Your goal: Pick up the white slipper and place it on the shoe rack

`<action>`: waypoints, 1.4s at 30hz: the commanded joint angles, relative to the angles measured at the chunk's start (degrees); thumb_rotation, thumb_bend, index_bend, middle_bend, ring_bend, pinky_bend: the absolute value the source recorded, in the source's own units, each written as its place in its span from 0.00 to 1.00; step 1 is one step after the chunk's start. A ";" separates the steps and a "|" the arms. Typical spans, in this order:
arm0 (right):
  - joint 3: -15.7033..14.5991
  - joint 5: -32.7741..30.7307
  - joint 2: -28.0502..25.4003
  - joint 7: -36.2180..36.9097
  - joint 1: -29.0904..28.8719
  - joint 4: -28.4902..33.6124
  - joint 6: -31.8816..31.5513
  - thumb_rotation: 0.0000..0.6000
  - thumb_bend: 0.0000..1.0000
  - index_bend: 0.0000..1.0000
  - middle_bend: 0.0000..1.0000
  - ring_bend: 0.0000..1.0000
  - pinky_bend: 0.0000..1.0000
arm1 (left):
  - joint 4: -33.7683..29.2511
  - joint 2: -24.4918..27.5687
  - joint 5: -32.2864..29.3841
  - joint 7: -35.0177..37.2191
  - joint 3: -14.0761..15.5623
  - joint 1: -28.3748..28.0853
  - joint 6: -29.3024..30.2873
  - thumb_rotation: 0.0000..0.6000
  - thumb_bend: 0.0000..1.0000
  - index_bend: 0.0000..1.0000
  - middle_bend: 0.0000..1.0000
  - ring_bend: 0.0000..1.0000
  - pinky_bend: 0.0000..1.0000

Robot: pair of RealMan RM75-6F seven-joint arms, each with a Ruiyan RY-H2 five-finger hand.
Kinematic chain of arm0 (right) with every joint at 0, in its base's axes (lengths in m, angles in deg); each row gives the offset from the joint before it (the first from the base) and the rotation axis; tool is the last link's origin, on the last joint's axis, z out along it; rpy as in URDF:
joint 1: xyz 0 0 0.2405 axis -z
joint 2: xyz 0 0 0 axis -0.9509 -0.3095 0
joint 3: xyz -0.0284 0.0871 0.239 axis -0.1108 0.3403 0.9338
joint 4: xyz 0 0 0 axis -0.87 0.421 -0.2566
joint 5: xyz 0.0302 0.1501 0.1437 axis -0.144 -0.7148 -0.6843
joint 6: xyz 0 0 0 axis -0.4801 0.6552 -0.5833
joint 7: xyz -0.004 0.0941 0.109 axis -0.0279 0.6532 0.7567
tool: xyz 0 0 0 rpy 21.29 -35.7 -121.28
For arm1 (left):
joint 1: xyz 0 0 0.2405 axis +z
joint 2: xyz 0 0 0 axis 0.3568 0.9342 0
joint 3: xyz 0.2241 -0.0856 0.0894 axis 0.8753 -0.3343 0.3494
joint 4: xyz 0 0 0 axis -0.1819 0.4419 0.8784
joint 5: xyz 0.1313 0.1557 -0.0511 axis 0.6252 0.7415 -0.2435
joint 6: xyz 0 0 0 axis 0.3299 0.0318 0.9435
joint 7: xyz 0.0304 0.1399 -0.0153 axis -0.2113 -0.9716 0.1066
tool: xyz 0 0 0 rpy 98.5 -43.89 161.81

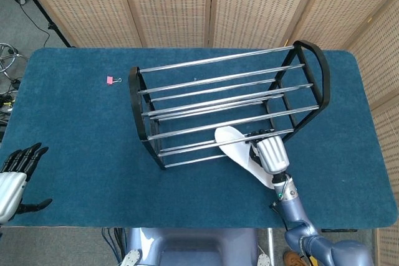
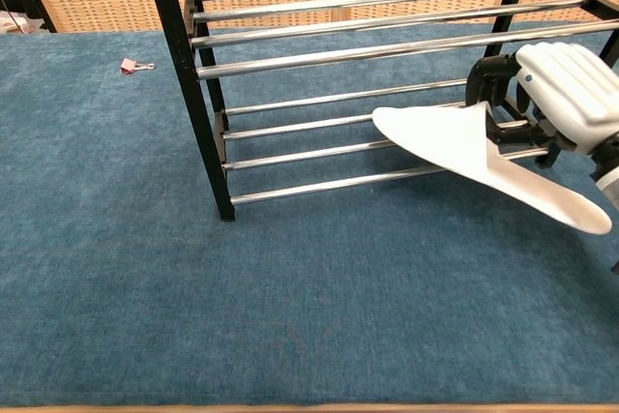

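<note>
My right hand (image 1: 269, 152) (image 2: 556, 94) grips the white slipper (image 1: 240, 154) (image 2: 464, 147) by its side. The slipper is tilted, and its toe reaches over the front bars of the lower tier of the shoe rack (image 1: 227, 101) (image 2: 338, 55), while its heel hangs out over the blue table in front. The rack is black-framed with chrome bars and stands in the middle of the table. My left hand (image 1: 15, 175) hovers at the table's near left corner, fingers spread, holding nothing; the chest view does not show it.
A small pink binder clip (image 1: 112, 80) (image 2: 133, 66) lies on the blue cloth left of the rack. Woven folding screens (image 1: 206, 1) stand behind the table. The table's front edge (image 1: 187, 227) runs close below my right arm.
</note>
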 commanded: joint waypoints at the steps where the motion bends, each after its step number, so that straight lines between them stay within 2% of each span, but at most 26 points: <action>1: 0.28 -0.55 0.57 0.73 -0.58 -0.57 0.80 1.00 0.65 0.66 0.60 0.52 0.58 | 0.04 -0.03 -0.30 -0.02 -0.10 -0.12 -0.15 1.00 0.00 0.00 0.00 0.00 0.00; 11: 0.26 -1.70 2.72 2.08 -2.14 -3.92 3.07 1.00 0.65 0.66 0.60 0.52 0.58 | 0.10 0.07 -1.52 0.30 -0.42 -0.50 -0.63 1.00 0.00 0.00 0.00 0.00 0.00; 42: 5.42 -8.31 6.90 4.39 -8.74 -9.66 9.04 1.00 0.65 0.66 0.60 0.52 0.58 | 0.01 0.37 -2.71 1.24 -0.56 -1.11 -1.60 1.00 0.00 0.00 0.00 0.00 0.00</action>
